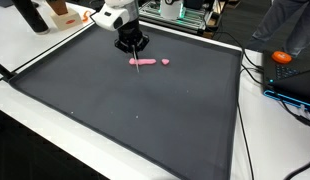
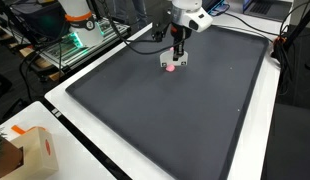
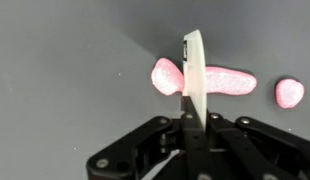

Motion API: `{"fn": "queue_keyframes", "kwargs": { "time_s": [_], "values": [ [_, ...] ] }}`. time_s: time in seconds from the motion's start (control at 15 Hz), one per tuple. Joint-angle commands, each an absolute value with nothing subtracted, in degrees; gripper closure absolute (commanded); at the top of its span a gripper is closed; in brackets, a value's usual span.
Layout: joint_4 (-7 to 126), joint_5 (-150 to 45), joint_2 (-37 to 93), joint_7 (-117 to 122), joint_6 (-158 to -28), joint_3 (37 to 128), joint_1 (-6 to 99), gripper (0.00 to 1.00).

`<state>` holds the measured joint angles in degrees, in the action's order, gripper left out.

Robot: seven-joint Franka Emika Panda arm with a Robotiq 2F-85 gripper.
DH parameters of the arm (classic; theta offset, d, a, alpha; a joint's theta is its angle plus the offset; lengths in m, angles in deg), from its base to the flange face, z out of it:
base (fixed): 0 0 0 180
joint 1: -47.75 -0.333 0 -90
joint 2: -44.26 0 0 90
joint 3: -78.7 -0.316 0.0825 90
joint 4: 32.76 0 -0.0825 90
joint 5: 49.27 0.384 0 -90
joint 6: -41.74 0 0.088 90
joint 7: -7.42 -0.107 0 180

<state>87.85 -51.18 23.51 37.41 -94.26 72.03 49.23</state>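
Note:
My gripper (image 3: 193, 120) is shut on a thin white blade (image 3: 195, 70) that stands upright, edge down, across a pink dough roll (image 3: 223, 80) on the dark mat (image 3: 65, 90). The blade meets the roll near its left end, with a rounded lump to the blade's left. A small separate pink piece (image 3: 289, 92) lies to the right of the roll. In both exterior views the gripper (image 1: 132, 44) (image 2: 178, 50) hangs over the dough (image 1: 143, 62) (image 2: 171, 68) near the mat's far edge, and the small piece (image 1: 166, 61) lies beside it.
The dark mat (image 1: 135, 120) covers most of a white table. An orange object (image 1: 283, 57) and cables lie past one mat edge. A cardboard box (image 2: 30, 150) sits at a table corner. Green-lit equipment (image 2: 75, 42) stands behind the table.

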Motion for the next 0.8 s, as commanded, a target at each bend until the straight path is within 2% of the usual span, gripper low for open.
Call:
{"fn": "queue_keyframes", "kwargs": {
  "time_s": [0.0,0.73],
  "values": [
    [84.5,-55.5,20.2,33.8,-94.8,72.8,46.8,0.99],
    [82.4,-62.4,21.0,25.3,-93.2,76.2,45.8,0.99]
  ]
}}
